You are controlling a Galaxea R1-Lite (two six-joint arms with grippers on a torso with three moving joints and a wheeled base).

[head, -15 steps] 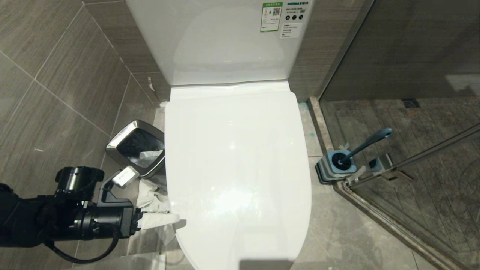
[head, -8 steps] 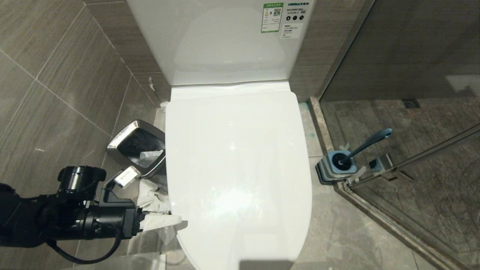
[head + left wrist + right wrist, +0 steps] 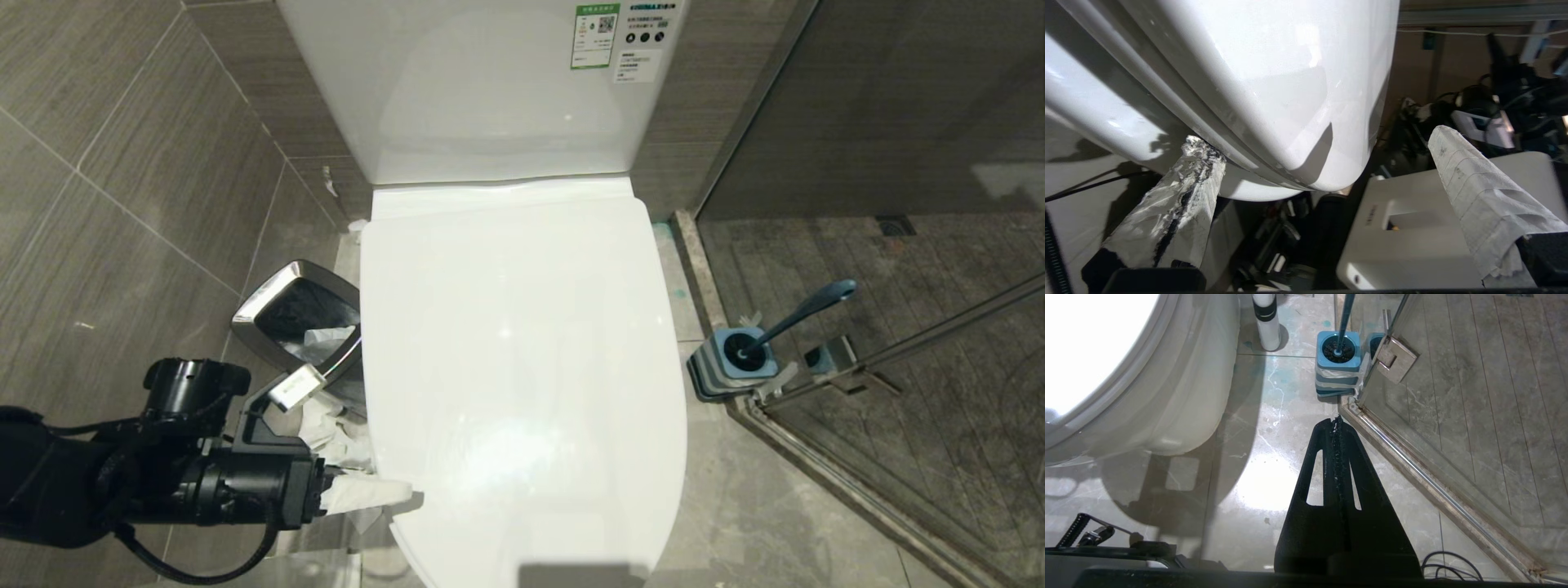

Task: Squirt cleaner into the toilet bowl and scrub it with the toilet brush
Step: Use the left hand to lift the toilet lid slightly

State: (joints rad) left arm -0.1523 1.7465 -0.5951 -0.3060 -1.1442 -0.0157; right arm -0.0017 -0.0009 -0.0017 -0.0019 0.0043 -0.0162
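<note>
The toilet bowl [image 3: 522, 384] fills the middle of the head view with its lid only just starting to lift, so the basin itself is hidden and no cleaner can go in yet. Over the last second the left gripper [image 3: 371, 494] has slid in from the robot's left toward the front-left edge of the lid: its paper-wrapped fingers [image 3: 1180, 204] now reach the rim, where a second ago they stood a little further out and higher in the picture. In the left wrist view the jaws stand wide apart with nothing between them, 1 finger close under the lip where lid meets bowl and the other out in the air beside the curved front; whether the nearer finger touches the ceramic I cannot tell. I judge this as starting to lift the lid, the first thing needed before squirting and scrubbing. The toilet brush [image 3: 804, 314] stands untouched in its blue-topped holder [image 3: 718, 367] on the floor to the robot's right, by the glass shower door [image 3: 898, 343], well apart from the bowl. The right gripper [image 3: 1337, 428] hangs parked above the floor tiles near that holder, its 2 fingers pressed together on nothing. A white bottle [image 3: 1265, 322] stands on the floor by the bowl's base, its label not readable. The chrome-rimmed waste bin [image 3: 298, 322] sits just beside the bowl's left flank.
</note>
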